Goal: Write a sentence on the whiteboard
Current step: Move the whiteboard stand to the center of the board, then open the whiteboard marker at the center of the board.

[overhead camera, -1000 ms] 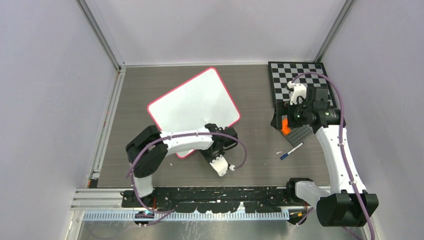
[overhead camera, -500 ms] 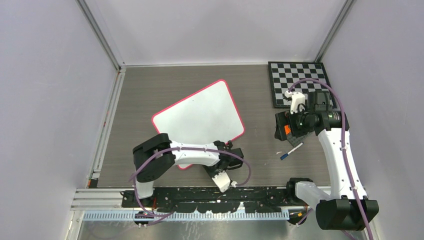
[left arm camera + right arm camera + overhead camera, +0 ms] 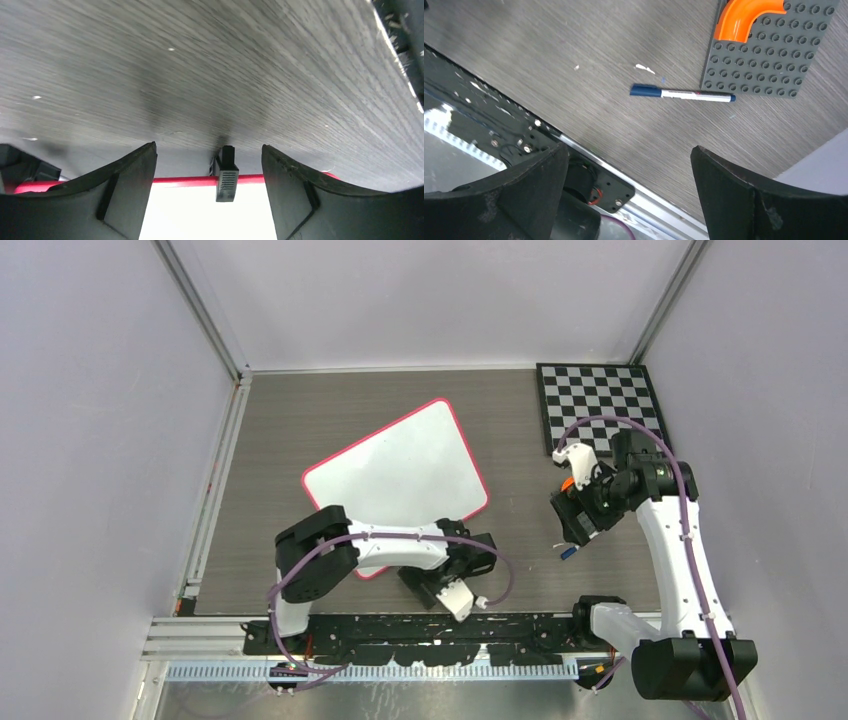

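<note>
Top external, whiteboard [image 3: 395, 478] skewed, near-left to far-right

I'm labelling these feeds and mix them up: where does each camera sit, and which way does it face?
Top external: above and behind the arms, facing down at the table; both arms, whiteboard, checkerboard.
Left wrist: on the left arm, low, facing down at the table and the whiteboard's clip; open left hand.
Right wrist: on the right arm, facing down at a pen and stud plate; open right hand.
Shared: top and right wrist both show the pen.
</note>
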Tool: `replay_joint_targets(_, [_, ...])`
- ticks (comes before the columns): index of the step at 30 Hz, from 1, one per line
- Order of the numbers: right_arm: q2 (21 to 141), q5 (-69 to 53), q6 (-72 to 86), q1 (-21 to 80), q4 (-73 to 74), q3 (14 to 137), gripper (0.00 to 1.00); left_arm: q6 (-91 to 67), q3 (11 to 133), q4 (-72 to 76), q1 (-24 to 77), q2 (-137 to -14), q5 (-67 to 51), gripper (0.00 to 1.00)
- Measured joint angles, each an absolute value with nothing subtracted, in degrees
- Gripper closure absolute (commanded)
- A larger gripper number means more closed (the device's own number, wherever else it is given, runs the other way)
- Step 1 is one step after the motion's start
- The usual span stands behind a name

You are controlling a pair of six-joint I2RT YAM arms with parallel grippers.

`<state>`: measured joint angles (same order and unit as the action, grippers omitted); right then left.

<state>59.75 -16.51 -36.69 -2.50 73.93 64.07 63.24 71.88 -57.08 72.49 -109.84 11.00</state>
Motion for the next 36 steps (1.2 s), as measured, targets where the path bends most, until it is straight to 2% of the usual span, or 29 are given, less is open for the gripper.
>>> replay_joint_targets(5, [59.7,-15.4,-48.5,-2.5,75.3,61.3,0.07,60.4,74.9,-58.2,72.5,-108.9,6.2,0.17])
replay_joint_targets(10, [61.7,-14.3,-56.3,-2.5,76.4,59.9,0.12,55.4,77.2,-60.2,72.5,-101.8,-0.8,0.16])
replay_joint_targets(13, [63.5,-13.7,-59.8,-2.5,75.8,59.1,0.16,51.2,80.3,-61.3,72.5,-97.8,-4.3,0.13])
replay_joint_targets(18, [64.8,-12.6,-65.6,-2.5,73.1,54.9,0.31,42.4,83.7,-61.6,70.8,-91.7,-10.3,0.06])
replay_joint_targets(21, [66.0,-12.0,-68.6,-2.2,71.5,53.4,0.36,35.9,86.7,-61.7,65.3,-89.1,-16.1,0.01])
replay_joint_targets(27, [70.5,-10.5,-73.8,-0.7,67.4,50.3,0.44,25.3,93.1,-59.8,50.0,-86.2,-23.7,0.0])
replay_joint_targets(36, [74.1,-8.3,-82.6,-0.3,59.0,43.7,0.49,13.9,100.1,-57.7,42.2,-84.4,-27.2,0.0])
